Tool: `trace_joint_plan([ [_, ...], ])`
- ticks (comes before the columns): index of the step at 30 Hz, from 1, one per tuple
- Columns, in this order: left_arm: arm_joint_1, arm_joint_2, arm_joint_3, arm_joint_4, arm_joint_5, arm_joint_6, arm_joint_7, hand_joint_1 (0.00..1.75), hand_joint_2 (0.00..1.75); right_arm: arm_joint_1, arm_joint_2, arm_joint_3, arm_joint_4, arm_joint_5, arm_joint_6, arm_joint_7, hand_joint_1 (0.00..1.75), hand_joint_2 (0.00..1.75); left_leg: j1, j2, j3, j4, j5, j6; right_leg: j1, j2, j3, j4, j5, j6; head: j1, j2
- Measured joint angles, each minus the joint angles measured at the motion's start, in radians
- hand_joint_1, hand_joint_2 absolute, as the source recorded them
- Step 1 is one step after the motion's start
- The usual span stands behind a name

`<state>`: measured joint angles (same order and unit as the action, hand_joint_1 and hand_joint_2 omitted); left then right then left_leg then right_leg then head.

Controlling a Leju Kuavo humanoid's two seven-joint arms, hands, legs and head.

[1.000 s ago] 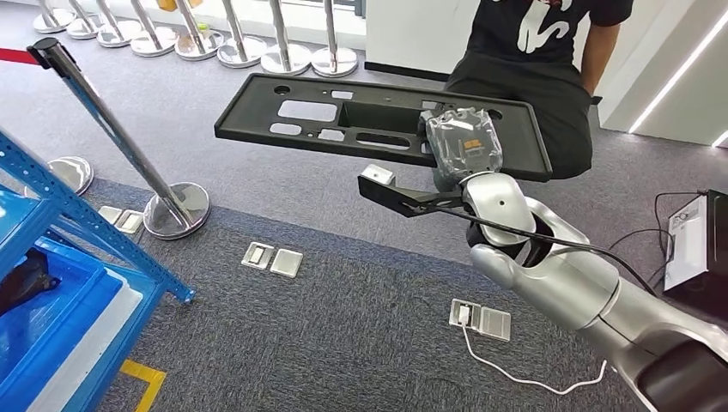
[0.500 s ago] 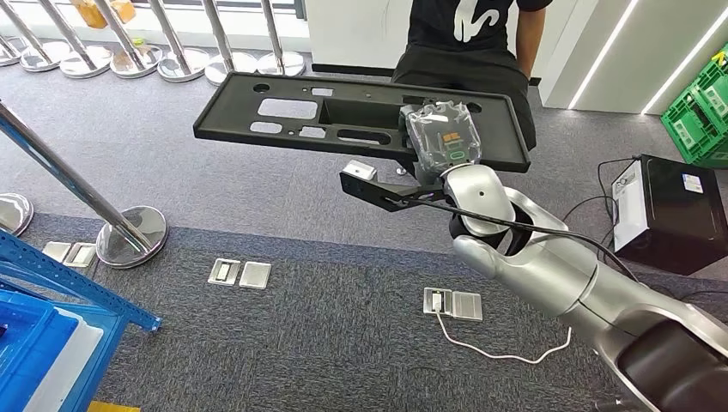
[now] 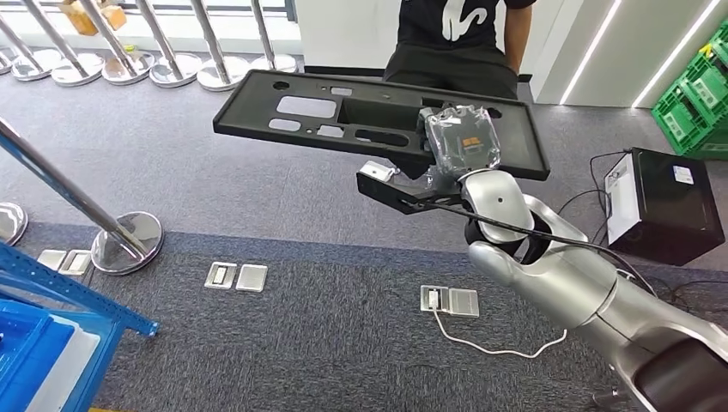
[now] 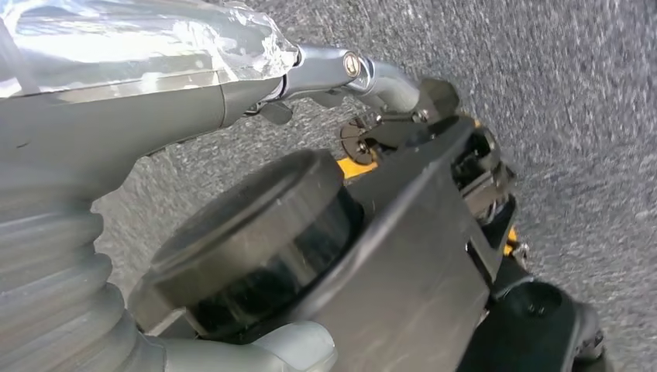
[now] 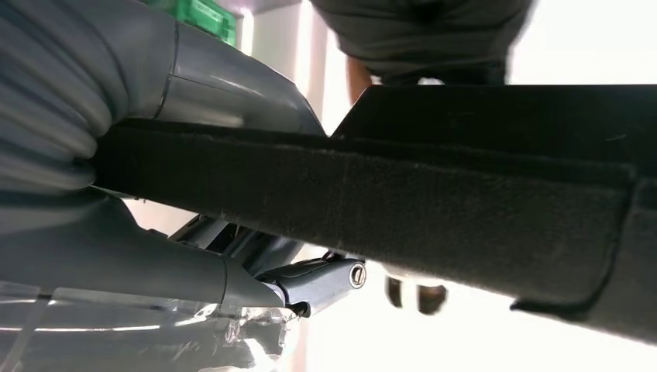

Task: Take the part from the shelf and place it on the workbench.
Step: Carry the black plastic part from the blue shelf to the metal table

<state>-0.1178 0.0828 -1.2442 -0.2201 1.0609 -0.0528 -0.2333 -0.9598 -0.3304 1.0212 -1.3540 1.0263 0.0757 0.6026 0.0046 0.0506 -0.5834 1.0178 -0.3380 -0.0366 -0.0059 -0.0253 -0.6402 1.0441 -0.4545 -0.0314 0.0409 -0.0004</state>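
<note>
The silver right arm reaches forward and up from the lower right, its plastic-wrapped right robot hand (image 3: 462, 142) gripping the edge of the black part (image 3: 343, 116) held roughly level, while the left robot hand (image 4: 155, 85) hangs toward the floor, fingers unclear.

Head view: high on the body, facing forward and down over grey carpet (image 3: 283, 360), taking in the right arm and the black part (image 3: 378, 120) from a moderate distance. Right wrist view: very close, looking along the part (image 5: 434, 209) edge-on from behind the right hand (image 5: 155, 256); it shares that part with the head view. Left wrist view: close behind the left hand (image 4: 139, 101), facing down at carpet (image 4: 573, 101).
</note>
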Motion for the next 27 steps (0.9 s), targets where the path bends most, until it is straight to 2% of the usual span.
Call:
trace_joint_plan([
  [2,0.001,0.0,0.0,0.0,0.0,0.0,-0.001,0.0,1.75,0.0,-0.001,0.0,0.002,0.0,0.0,0.002,1.75,1.75,0.003,0.001,0.0,0.009,-0.01,-0.01,0.0,0.011,-0.001,-0.001,0.002,-0.012,-0.009,0.0],
  [3,0.0,0.0,0.0,0.0,0.0,0.0,-0.001,0.0,1.75,0.0,-0.001,0.0,0.002,0.0,0.0,0.002,1.75,1.75,0.004,-0.006,-0.007,0.032,-0.029,-0.014,-0.001,0.017,0.0,-0.002,0.003,-0.018,-0.014,0.0],
  [4,0.0,0.0,0.0,0.0,0.0,0.0,-0.001,0.0,1.75,-0.001,-0.001,0.0,0.002,-0.001,0.0,0.003,1.75,1.75,0.006,-0.017,-0.022,0.074,-0.056,-0.017,-0.001,0.021,0.001,-0.004,0.005,-0.022,-0.02,0.0],
  [6,0.001,0.0,0.0,0.0,0.001,-0.001,-0.001,0.0,1.75,-0.001,0.0,0.0,0.002,-0.003,0.0,0.004,1.75,1.75,0.006,-0.035,-0.081,0.208,-0.125,-0.019,0.002,0.033,0.001,-0.004,0.005,-0.027,-0.036,0.0],
  [7,0.002,0.0,0.0,0.0,0.001,-0.002,-0.001,0.0,1.75,0.0,0.0,0.0,0.002,-0.005,0.0,0.004,1.75,1.75,0.005,-0.039,-0.11,0.268,-0.146,-0.017,0.005,0.039,0.001,-0.003,0.005,-0.028,-0.043,0.0],
  [8,0.002,0.0,0.0,0.0,0.003,-0.002,-0.001,0.0,1.75,0.001,0.0,0.0,0.002,-0.007,0.001,0.005,1.75,1.75,0.004,-0.041,-0.127,0.302,-0.15,-0.014,0.008,0.046,0.001,-0.003,0.005,-0.029,-0.047,0.0],
  [9,0.003,0.0,0.0,0.0,0.004,-0.003,0.0,0.0,1.75,0.002,0.0,0.0,0.002,-0.008,0.001,0.007,1.75,1.75,0.001,-0.042,-0.126,0.296,-0.133,-0.008,0.01,0.054,0.002,-0.003,0.005,-0.03,-0.051,0.0],
  [10,0.003,0.0,0.0,0.0,0.006,-0.003,0.001,0.0,1.75,0.002,0.0,0.0,0.002,-0.01,0.002,0.008,1.75,1.75,-0.002,-0.045,-0.107,0.251,-0.1,0.0,0.012,0.061,0.004,-0.003,0.005,-0.03,-0.054,0.0],
  [12,0.002,0.001,0.0,0.0,0.007,-0.004,0.003,0.0,1.75,0.001,0.0,0.0,0.002,-0.012,0.002,0.011,1.75,1.75,-0.011,-0.068,-0.045,0.111,-0.027,0.02,0.014,0.074,0.007,-0.004,0.005,-0.03,-0.057,0.0],
  [13,0.002,0.002,0.0,0.0,0.007,-0.005,0.004,0.0,1.75,0.001,0.0,0.0,0.002,-0.012,0.003,0.013,1.75,1.75,-0.014,-0.079,-0.022,0.054,-0.006,0.028,0.013,0.08,0.006,-0.003,0.006,-0.028,-0.056,0.0],
  [14,0.002,0.003,0.0,0.001,0.008,-0.005,0.004,0.0,1.75,0.001,0.0,0.0,0.002,-0.014,0.003,0.015,1.75,1.75,-0.016,-0.087,-0.01,0.022,0.003,0.032,0.01,0.084,0.003,-0.003,0.007,-0.026,-0.056,0.0],
  [15,0.002,0.004,0.0,0.001,0.008,-0.006,0.004,0.0,1.75,0.001,0.0,0.0,0.002,-0.016,0.004,0.016,1.75,1.75,-0.017,-0.087,-0.008,0.013,0.001,0.035,0.007,0.088,0.0,-0.004,0.01,-0.022,-0.057,0.0],
  [17,0.001,0.004,0.0,0.001,0.009,-0.008,0.004,0.0,1.75,0.003,-0.001,0.0,0.002,-0.019,0.006,0.017,1.75,1.75,-0.017,-0.075,-0.002,-0.007,0.008,0.037,0.004,0.093,-0.002,-0.006,0.012,-0.013,-0.063,0.0],
  [18,0.001,0.004,0.0,0.001,0.009,-0.008,0.004,0.0,1.75,0.002,-0.002,0.0,0.002,-0.02,0.006,0.018,1.75,1.75,-0.016,-0.069,0.003,-0.02,0.014,0.038,0.006,0.086,-0.007,0.004,0.004,-0.008,-0.062,0.0],
  [20,0.001,0.003,0.0,0.001,0.01,-0.009,0.004,0.0,1.75,-0.001,-0.003,0.0,0.002,-0.021,0.006,0.018,1.75,1.75,-0.011,-0.055,0.012,-0.039,0.024,0.041,0.008,0.06,-0.041,0.078,-0.042,0.0,-0.053,0.0],
  [22,0.001,0.003,0.0,0.001,0.009,-0.01,0.004,0.0,1.75,0.001,-0.003,0.0,0.002,-0.023,0.008,0.019,1.75,1.75,-0.012,-0.043,0.011,-0.039,0.025,0.043,0.003,0.04,-0.1,0.201,-0.096,0.01,-0.042,0.0],
  [23,0.001,0.003,0.0,0.001,0.008,-0.011,0.003,0.0,1.75,0.004,-0.004,0.0,0.002,-0.023,0.009,0.02,1.75,1.75,-0.011,-0.037,0.009,-0.036,0.023,0.042,0.0,0.035,-0.119,0.24,-0.106,0.014,-0.038,0.0],
  [24,0.001,0.003,0.0,0.001,0.008,-0.011,0.003,0.0,1.75,0.007,-0.005,0.0,0.002,-0.024,0.01,0.022,1.75,1.75,-0.011,-0.031,0.008,-0.033,0.021,0.041,-0.004,0.032,-0.12,0.244,-0.097,0.017,-0.034,0.0],
  [25,0.001,0.003,0.0,0.001,0.007,-0.012,0.003,0.0,1.75,0.008,-0.006,0.0,0.002,-0.024,0.011,0.023,1.75,1.75,-0.009,-0.026,0.007,-0.028,0.018,0.038,-0.006,0.028,-0.101,0.208,-0.072,0.02,-0.029,0.0],
  [27,0.001,0.004,0.0,0.001,0.007,-0.013,0.003,0.0,1.75,0.007,-0.008,0.0,0.002,-0.024,0.011,0.025,1.75,1.75,-0.008,-0.015,0.004,-0.015,0.008,0.029,-0.007,0.008,-0.032,0.08,-0.019,0.021,-0.021,0.0],
])
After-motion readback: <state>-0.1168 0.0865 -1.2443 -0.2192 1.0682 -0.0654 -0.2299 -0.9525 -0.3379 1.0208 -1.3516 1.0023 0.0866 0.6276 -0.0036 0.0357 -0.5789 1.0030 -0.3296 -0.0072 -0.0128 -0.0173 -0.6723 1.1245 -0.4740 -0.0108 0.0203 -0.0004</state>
